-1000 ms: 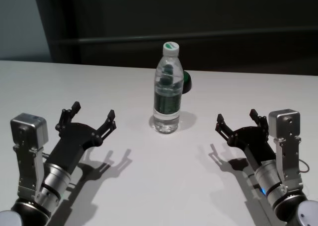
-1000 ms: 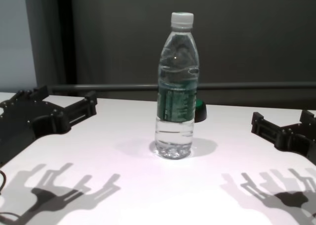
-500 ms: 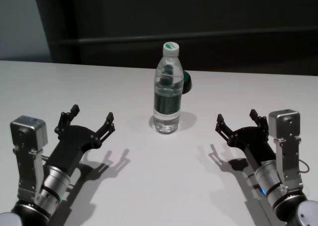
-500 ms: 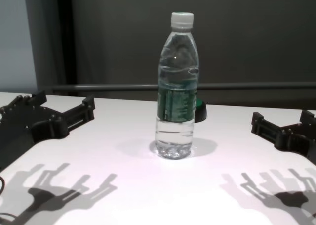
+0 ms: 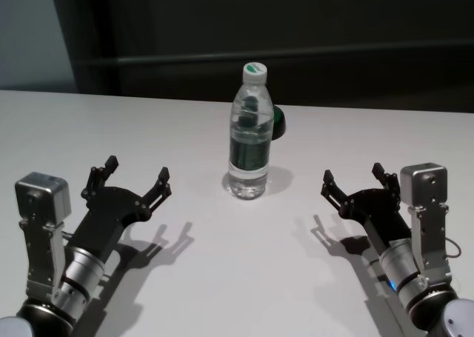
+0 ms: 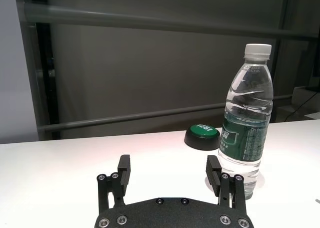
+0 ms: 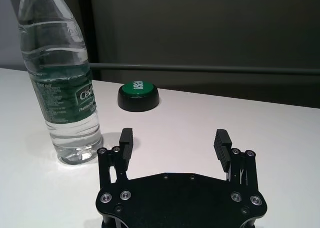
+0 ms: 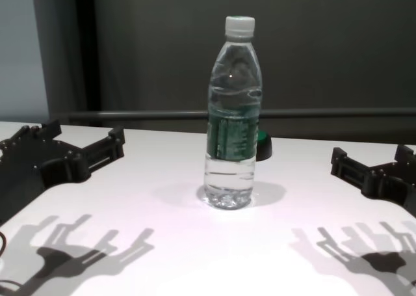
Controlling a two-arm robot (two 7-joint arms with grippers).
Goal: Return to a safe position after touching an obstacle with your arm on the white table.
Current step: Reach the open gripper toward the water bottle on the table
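The obstacle, a clear water bottle with a white cap and dark green label, stands upright mid-table. My left gripper hovers open and empty over the white table, well to the left of the bottle and nearer me. My right gripper is open and empty too, off to the bottle's right at about the same depth. Neither arm touches the bottle.
A small black-based button with a green top sits just behind the bottle, to its right. A dark wall with a horizontal rail runs behind the table's far edge.
My left gripper drew back toward me and a little left, away from the bottle, then held still. The right arm and the bottle have not moved.
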